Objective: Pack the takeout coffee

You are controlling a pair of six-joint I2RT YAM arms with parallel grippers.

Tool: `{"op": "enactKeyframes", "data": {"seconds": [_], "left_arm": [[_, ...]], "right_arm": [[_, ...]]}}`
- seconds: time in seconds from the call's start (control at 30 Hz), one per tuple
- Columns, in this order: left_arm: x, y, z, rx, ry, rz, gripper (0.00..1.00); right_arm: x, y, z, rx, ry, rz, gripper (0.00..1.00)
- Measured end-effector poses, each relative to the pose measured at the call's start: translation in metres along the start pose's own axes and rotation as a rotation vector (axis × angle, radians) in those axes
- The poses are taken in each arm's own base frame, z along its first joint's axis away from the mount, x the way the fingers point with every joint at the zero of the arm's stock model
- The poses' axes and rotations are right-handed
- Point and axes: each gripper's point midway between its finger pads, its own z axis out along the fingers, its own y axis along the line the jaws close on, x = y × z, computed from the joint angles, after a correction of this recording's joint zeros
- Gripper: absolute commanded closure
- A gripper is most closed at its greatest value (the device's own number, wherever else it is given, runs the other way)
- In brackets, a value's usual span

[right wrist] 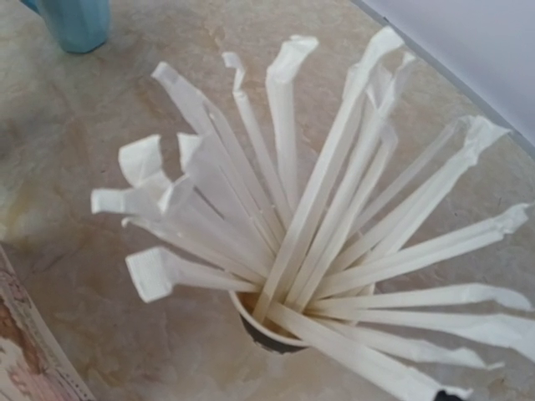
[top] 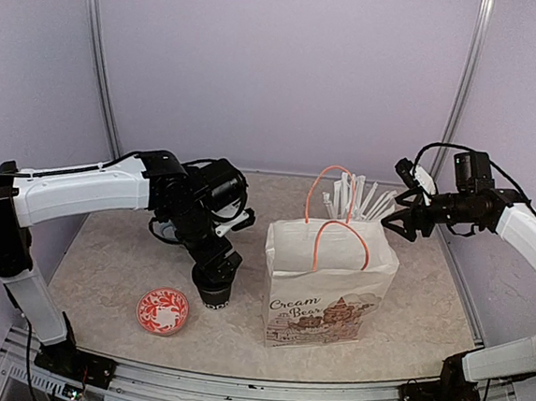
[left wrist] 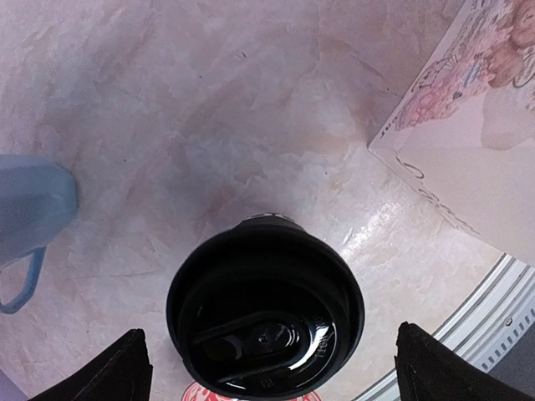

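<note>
— So where does the takeout coffee (top: 213,292) stand?
— Toward the near edge of the tabletop (top: 111,271), left of its middle, just beside the paper bag (top: 328,286), with its black lid (left wrist: 265,322) seated on top. The left gripper (top: 213,266) hangs right over it, fingers (left wrist: 113,372) spread wide to either side and touching nothing
— How will it handle?
— Likely light and soft: a paper wall dents under a hard pinch, and the glossy plastic lid may slip or pop off. I would close gently on the wall below the lid's rim and keep it upright in case it is filled
— And the right gripper (top: 407,220)?
— Near the far right corner, by the straw cup (right wrist: 269,342); its jaws are apart
</note>
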Motion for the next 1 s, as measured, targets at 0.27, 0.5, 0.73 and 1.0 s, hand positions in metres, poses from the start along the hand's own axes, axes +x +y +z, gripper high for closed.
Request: {"op": "enactKeyframes", "data": {"seconds": [0.27,0.5,0.73,1.0], "left_arm": [[0.001,0.003,-0.016,-0.013,0.003,0.000,0.13],[0.010,0.004,-0.012,0.002,0.050,-0.029,0.14],[0.014,0.003,0.001,0.006,0.095,-0.037,0.16],[0.017,0.002,0.013,0.011,0.132,-0.035,0.25]], "right_arm": [[-0.001,0.002,0.000,-0.009,-0.005,0.000,0.15],[-0.001,0.003,0.000,-0.017,-0.009,0.000,0.15],[0.004,0.006,0.000,-0.021,-0.004,0.004,0.15],[0.007,0.008,0.001,-0.024,0.001,0.006,0.15]]}}
